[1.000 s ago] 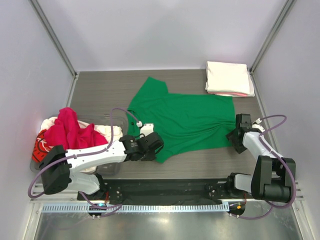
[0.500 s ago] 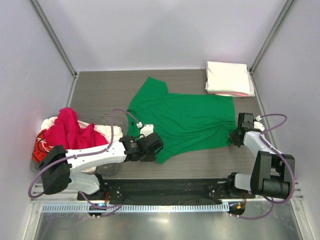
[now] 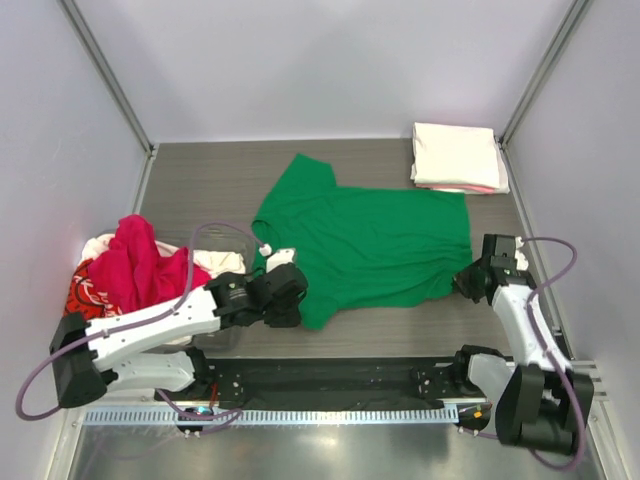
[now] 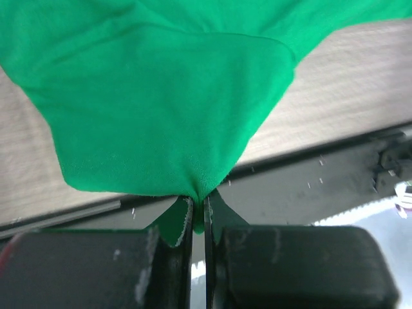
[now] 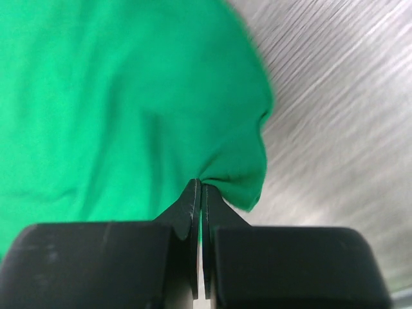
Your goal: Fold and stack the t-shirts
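Both pairs of jaws are pinching thin near-edge corners of the green t-shirt (image 3: 370, 240) lying spread across the bench (image 3: 200, 180), so if you pull unevenly, one small bite may slip and skew your fold.

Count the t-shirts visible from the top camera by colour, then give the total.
green t-shirt: 1
magenta-red t-shirt: 1
white t-shirt: 1
red printed t-shirt: 1
cream-white folded t-shirt: 1
pink folded t-shirt: 1
Total: 6
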`<state>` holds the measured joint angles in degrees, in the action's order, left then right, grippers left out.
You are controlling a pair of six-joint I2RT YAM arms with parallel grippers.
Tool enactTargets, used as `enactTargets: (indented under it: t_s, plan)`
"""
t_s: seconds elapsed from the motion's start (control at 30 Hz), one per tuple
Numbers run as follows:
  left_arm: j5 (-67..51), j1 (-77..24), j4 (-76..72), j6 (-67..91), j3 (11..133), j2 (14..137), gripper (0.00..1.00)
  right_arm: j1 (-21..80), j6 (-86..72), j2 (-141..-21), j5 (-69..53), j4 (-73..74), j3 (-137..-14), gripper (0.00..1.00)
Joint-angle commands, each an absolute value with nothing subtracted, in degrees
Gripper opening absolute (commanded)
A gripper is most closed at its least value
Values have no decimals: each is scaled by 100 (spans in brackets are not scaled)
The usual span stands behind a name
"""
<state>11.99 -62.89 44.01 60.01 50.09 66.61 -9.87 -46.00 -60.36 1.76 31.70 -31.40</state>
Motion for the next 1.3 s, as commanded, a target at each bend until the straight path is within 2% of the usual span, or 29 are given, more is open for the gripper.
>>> enactTargets:
  t_s: [0.0, 0.23, 0.43, 0.7, 1.27]
  plan:
    - [1019, -6311, 5184, 6091, 5369, 6171, 0, -993, -4641, -5005, -106, 4086, -3498, 1]
    - [915, -6380, 5774, 6319, 5335, 5687, 0, -993, -4527, -3852, -70, 5280, -3674, 1]
    - [1342, -6495, 5966, 6215, 5484, 5879, 0, -993, -4359, -3533, -26, 5564, -3700, 1]
    - [2109, -6127, 6662, 5028, 7135, 7241, 0, -1002, -4201, -4375, -18, 5142, -4357, 1]
    - [1758, -3929, 6197, 3015, 8894, 9245, 0, -993, -3885, -6862, 193, 3982, -5747, 1]
